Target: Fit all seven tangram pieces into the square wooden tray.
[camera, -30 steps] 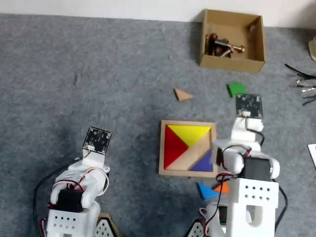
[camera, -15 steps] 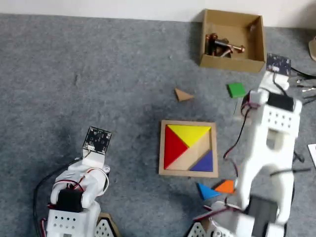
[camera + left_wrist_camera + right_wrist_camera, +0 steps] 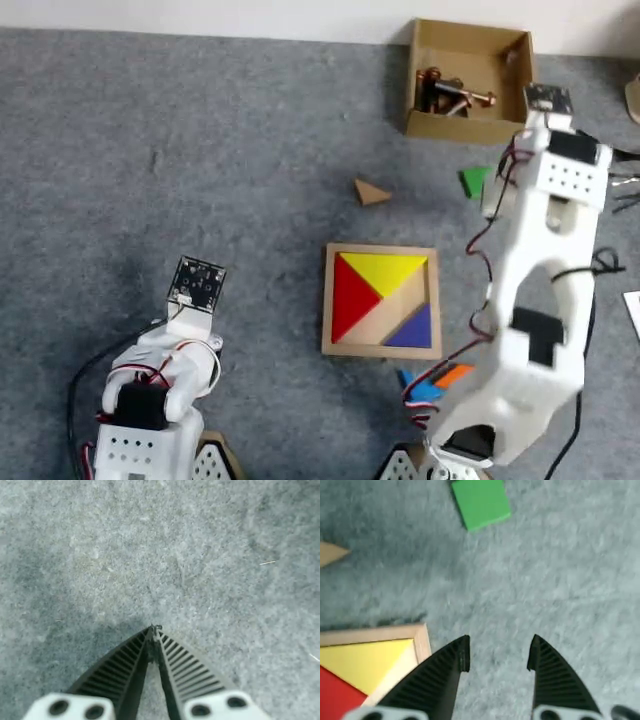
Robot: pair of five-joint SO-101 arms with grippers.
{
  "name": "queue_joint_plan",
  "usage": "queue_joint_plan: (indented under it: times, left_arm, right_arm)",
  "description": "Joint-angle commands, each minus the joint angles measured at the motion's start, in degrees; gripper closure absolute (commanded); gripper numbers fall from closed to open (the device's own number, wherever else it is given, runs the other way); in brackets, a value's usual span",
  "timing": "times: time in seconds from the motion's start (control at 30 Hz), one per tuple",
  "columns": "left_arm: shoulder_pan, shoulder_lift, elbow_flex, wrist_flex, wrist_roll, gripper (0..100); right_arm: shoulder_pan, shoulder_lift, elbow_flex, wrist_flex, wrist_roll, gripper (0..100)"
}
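Right gripper (image 3: 499, 654) hangs with its two dark ribbed fingers apart, nothing between them, above grey carpet (image 3: 570, 580). It sits just past a corner of the square wooden tray (image 3: 422, 639), with the green square (image 3: 481, 502) lying flat farther ahead. In this right wrist view the green square is cut off at the top, and a tan triangle (image 3: 330, 554) pokes in at the picture's edge. A yellow triangle (image 3: 370, 662) and a red triangle (image 3: 335, 695) lie inside the tray.

From the high view, the tray (image 3: 328, 300) lies mid-table holding the yellow triangle (image 3: 382, 272), the red triangle (image 3: 350, 300) and a blue piece (image 3: 415, 328), with bare wood between them. The right arm (image 3: 545, 260) covers part of the green square (image 3: 470, 180). The tan triangle (image 3: 372, 192) lies apart, beyond the tray. A blue triangle (image 3: 408, 380) and an orange piece (image 3: 453, 374) lie touching, near the tray's front edge, partly under cables.

Left gripper (image 3: 154, 642) has its fingers pressed together over bare carpet, well apart from the tray.

A cardboard box (image 3: 470, 125) of copper-coloured metal parts (image 3: 450, 92) sits at the table's far side.
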Motion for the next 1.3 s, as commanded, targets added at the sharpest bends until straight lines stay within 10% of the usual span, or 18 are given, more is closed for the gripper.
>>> queue_joint_plan:
  times: [0.0,0.4,1.27]
  left_arm:
    - [-0.7,-0.8,1.2,0.0,0.4,99]
    - [-0.7,-0.8,1.2,0.0,0.4,99]
    - [-0.7,-0.8,1.2,-0.3,0.4,99]
  right_arm:
    - [-3.5,5.9,-16.4,6.1,4.3,81.3]
    - [-4.7,30.4,-54.5,14.4,13.2,72.7]
    - [-6.2,43.5,-61.1,9.1,17.1,72.4]
